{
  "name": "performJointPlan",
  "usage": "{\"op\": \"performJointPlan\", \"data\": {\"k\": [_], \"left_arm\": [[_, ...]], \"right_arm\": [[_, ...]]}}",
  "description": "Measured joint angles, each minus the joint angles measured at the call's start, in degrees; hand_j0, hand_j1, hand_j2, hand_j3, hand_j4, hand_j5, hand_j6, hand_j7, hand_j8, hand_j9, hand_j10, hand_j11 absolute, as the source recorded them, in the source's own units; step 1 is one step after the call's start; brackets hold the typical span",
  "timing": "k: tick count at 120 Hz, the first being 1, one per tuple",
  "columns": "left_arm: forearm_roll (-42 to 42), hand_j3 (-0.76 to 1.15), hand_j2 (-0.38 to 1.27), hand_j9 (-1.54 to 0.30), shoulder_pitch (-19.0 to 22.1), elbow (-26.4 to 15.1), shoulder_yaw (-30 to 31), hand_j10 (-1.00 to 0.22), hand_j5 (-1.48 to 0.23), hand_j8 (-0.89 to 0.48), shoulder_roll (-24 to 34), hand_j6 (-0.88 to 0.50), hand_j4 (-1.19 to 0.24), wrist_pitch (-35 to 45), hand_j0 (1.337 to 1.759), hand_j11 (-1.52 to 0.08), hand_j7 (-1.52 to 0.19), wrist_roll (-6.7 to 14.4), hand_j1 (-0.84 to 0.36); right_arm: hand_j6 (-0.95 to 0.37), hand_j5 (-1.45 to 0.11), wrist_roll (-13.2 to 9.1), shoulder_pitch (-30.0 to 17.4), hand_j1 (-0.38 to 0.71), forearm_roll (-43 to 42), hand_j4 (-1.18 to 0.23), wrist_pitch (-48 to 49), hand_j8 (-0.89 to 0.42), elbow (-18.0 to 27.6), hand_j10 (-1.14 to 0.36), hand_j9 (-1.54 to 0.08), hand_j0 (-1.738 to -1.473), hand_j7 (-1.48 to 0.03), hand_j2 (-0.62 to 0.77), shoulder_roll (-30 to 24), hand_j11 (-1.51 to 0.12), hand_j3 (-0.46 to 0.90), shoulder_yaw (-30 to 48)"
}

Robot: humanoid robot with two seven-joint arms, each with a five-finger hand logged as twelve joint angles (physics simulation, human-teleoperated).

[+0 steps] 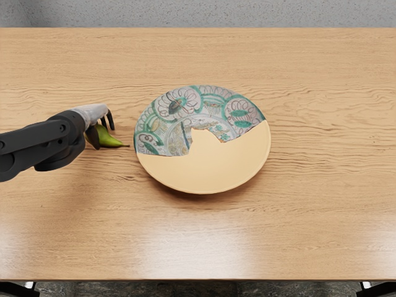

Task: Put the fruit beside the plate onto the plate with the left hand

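A green-yellow pear lies on the wooden table just left of the plate, its pointed tip toward the plate's rim. The plate is round, its far part patterned in green and grey, its near part plain tan. My left hand comes in from the left edge on a dark arm and sits right over the pear's left end. Its grey fingers curl down around the fruit, and the thumb presses its near side. Most of the pear's left part is hidden behind the hand. The pear still rests at table level.
The wooden table stretches wide around the plate. Its far edge meets a grey wall, and its front edge runs along the bottom of the view.
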Motion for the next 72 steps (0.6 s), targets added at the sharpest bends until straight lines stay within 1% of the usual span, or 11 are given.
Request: {"op": "performJointPlan", "data": {"k": [22,32,57,67,72], "left_arm": [[-0.35,0.0,0.15,-0.82,-0.04,0.03,-0.02,-0.61,-0.82,-0.41,0.0,-0.45,-0.62,-0.12,1.653,-0.82,-0.82,0.01,-0.24],[-3.01,0.0,0.18,-0.84,-1.4,0.2,-0.08,-0.61,-0.84,-0.41,0.0,-0.45,-0.63,-0.1,1.653,-0.84,-0.84,-0.01,-0.24],[-8.21,0.0,0.16,-0.86,-1.67,0.93,-1.01,-0.61,-0.86,-0.41,0.94,-0.45,-0.64,-0.08,1.652,-0.86,-0.86,-0.03,-0.22],[-10.96,0.0,0.23,-0.86,-3.32,1.08,-1.56,-0.61,-0.87,-0.41,2.43,-0.45,-0.64,-0.12,1.653,-0.86,-0.87,-0.02,-0.23],[-13.37,0.0,0.21,-0.86,-4.58,1.12,-1.86,-0.61,-0.87,-0.41,2.68,-0.45,-0.64,-0.12,1.653,-0.86,-0.87,-0.02,-0.24]], "right_arm": [[0.0,0.0,0.0,0.0,-0.35,0.0,0.0,0.0,0.0,0.0,0.0,0.0,-1.658,0.0,0.0,0.0,0.0,0.0,0.0],[0.0,0.0,0.0,0.0,-0.35,0.0,0.0,0.0,0.0,0.0,0.0,0.0,-1.658,0.0,0.0,0.0,0.0,0.0,0.0],[0.0,0.0,-0.01,0.0,-0.35,0.0,0.0,0.0,0.0,0.01,0.0,0.0,-1.658,0.0,0.0,0.0,0.0,0.0,0.0],[0.0,0.0,-0.02,0.0,-0.35,0.0,0.0,0.0,0.0,0.01,0.0,0.0,-1.658,0.0,0.0,0.0,0.0,0.0,0.0],[0.0,0.0,-0.01,0.0,-0.35,0.0,0.0,0.0,0.0,0.01,0.0,0.0,-1.658,0.0,0.0,0.0,0.0,0.0,0.0]]}}
